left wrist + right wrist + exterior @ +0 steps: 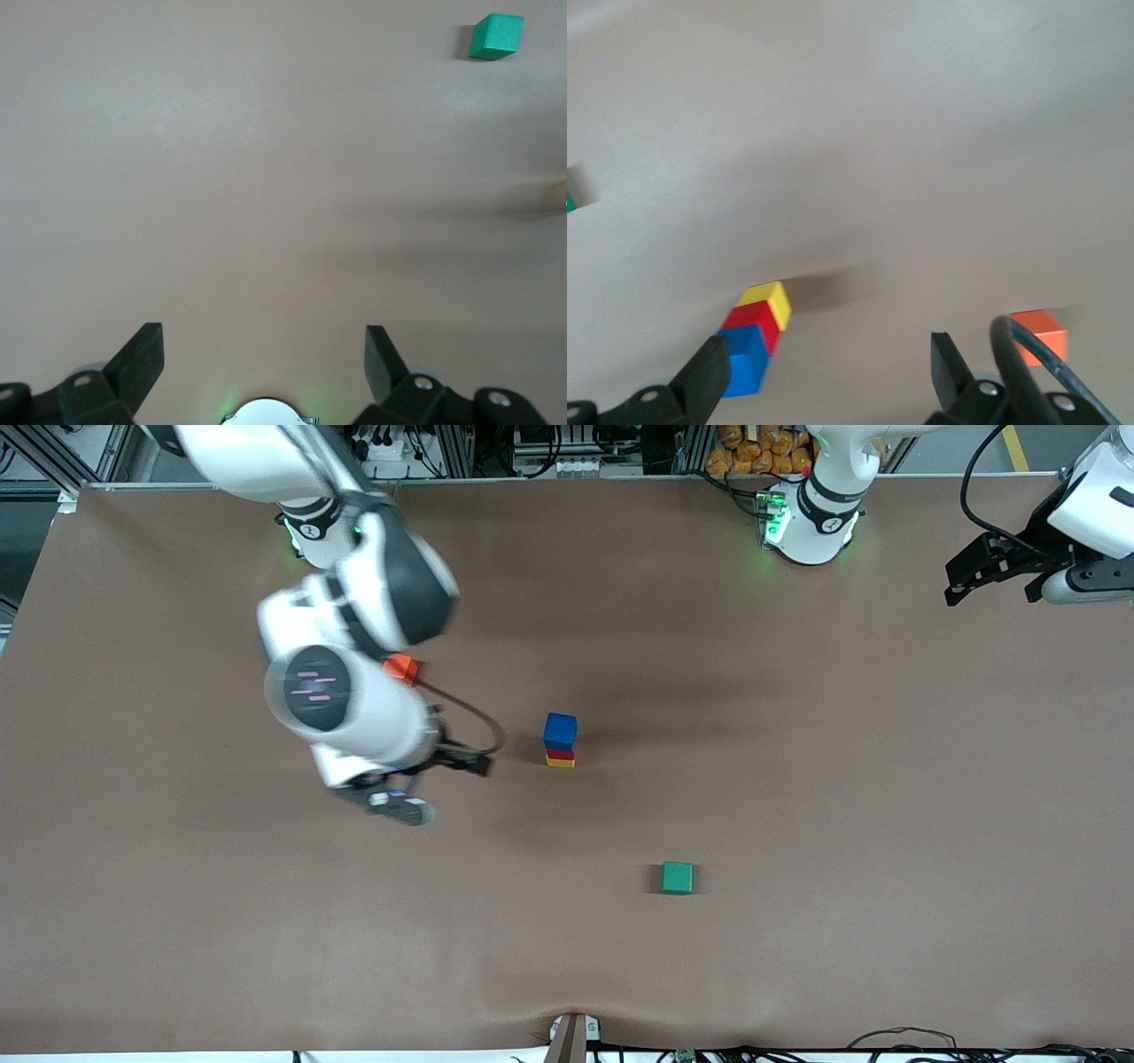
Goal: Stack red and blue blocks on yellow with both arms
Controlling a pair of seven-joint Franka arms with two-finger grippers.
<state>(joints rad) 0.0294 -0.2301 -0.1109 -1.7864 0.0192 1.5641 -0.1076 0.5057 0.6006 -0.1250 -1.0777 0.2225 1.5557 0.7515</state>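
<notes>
green cube (678,877) lies nearer than blue block (560,732) topping red block (560,754), yellow (560,762).

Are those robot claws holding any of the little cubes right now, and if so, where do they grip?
Nothing is held. The right gripper is open beside the stack, with the blue block on top. The left gripper is open over bare table.

I see a plain brown worktop (797,779). The stacked cubes read blue block (560,732), red block (559,754), yellow block (560,762). Loose cubes: one green (678,877), one orange-red (401,668). White arms, black bands, dark claws.
</notes>
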